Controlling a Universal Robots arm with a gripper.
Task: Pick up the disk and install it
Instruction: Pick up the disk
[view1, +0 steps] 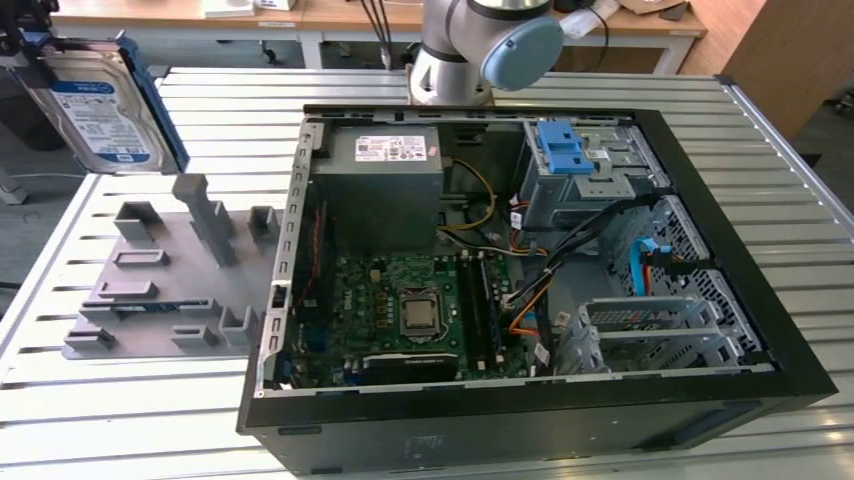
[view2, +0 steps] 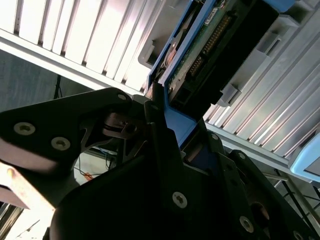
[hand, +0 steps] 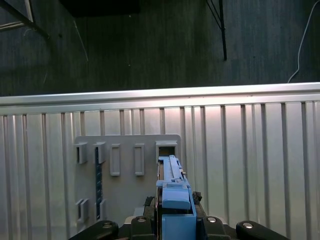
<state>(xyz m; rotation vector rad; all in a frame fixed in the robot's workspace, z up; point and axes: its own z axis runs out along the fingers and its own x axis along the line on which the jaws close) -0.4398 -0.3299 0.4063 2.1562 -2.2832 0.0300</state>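
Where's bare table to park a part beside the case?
Bare slats: between the fixture plate and the near edge of the table, and along the case on the exterior view's right. Crowded: the plate's posts, the case's inside, and the held disk above the plate.

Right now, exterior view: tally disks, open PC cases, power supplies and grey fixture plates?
disk: 1
open PC case: 1
power supply: 1
grey fixture plate: 1
Total: 4
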